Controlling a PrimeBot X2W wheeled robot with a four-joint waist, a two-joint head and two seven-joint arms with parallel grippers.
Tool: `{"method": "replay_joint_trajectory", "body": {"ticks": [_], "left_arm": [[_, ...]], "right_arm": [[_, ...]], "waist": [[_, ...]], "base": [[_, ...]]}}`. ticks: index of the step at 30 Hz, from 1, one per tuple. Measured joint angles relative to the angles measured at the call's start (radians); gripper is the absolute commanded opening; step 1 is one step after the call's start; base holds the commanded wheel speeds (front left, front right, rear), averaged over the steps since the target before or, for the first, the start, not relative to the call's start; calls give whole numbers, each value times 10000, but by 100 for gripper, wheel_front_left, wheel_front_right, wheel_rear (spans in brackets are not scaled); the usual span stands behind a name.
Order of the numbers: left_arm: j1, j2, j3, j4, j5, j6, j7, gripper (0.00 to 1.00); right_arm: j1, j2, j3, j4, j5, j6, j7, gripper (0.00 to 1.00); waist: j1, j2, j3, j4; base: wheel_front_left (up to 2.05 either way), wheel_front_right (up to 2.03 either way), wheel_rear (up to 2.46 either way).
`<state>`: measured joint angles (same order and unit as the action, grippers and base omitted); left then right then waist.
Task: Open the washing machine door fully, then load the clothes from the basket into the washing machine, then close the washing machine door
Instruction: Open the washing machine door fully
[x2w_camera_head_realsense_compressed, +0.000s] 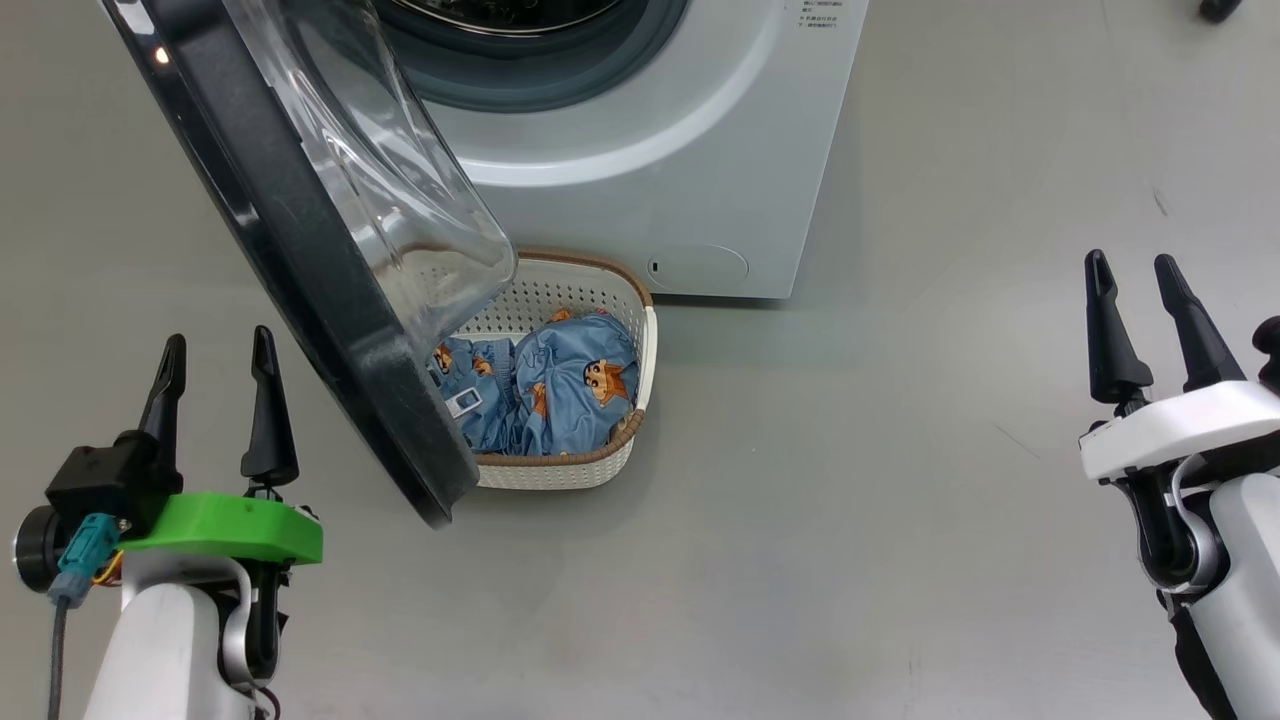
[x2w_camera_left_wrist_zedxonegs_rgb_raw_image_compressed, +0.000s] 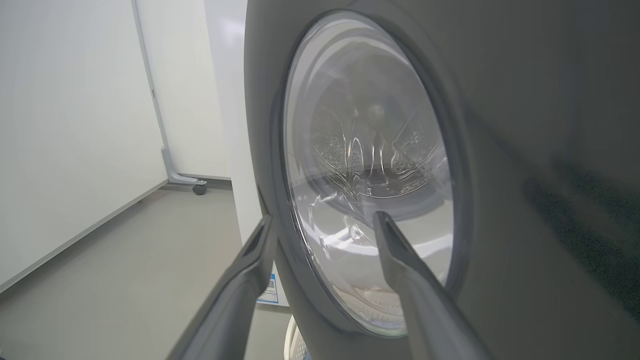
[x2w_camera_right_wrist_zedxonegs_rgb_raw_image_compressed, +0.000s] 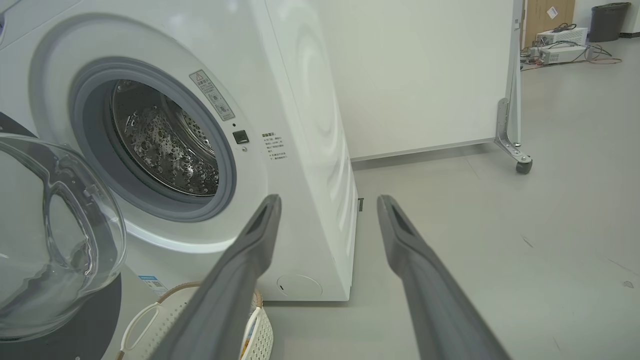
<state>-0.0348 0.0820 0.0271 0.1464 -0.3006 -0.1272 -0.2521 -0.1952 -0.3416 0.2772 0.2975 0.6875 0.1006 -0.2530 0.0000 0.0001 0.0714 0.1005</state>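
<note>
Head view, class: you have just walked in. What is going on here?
A two-armed robot is partway through loading laundry. The washing machine door stands swung open in front of the washing machine, whose drum looks empty. The clothes lie in the basket on the floor at the machine's foot, partly under the door. The left gripper and the right gripper are both open, holding nothing and touching nothing.

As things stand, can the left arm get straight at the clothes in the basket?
Probably not directly. The open door stands between the left end effector and the basket, overhanging that side of the clothes. The right end effector looks to have bare floor between it and the basket.
</note>
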Motion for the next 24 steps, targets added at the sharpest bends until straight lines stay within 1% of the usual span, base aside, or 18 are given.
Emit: {"method": "replay_joint_trajectory", "body": {"ticks": [1, 3, 5, 11, 17, 24], "left_arm": [[3, 0, 2, 0, 0, 0, 0, 100], [5, 0, 4, -2, 0, 0, 0, 100], [32, 0, 4, -10, 0, 0, 0, 100], [175, -13, 42, -35, 13, 0, 0, 100], [323, -31, 151, -94, 13, 0, 0, 100], [473, -58, 274, -88, 15, 0, 0, 100]], "right_arm": [[93, 31, -73, -63, -107, -58, 0, 100], [255, 73, -138, -201, -384, -65, 0, 100], [520, 303, -297, -362, -637, -79, 0, 100], [1137, 573, -522, -696, -1191, -151, 0, 100], [1628, 635, -639, -930, -1829, -155, 0, 100], [2185, 978, -780, -1122, -2224, -163, 0, 100]], "waist": [[0, 0, -4, -19], [0, 0, -14, -56], [0, 0, -34, -115], [0, 0, -77, -226], [1, 0, -105, -284], [0, 0, -174, -283]], "base": [[0, 0, 0], [0, 0, 0], [0, 0, 0], [0, 0, 0], [0, 0, 0], [0, 0, 0]]}}
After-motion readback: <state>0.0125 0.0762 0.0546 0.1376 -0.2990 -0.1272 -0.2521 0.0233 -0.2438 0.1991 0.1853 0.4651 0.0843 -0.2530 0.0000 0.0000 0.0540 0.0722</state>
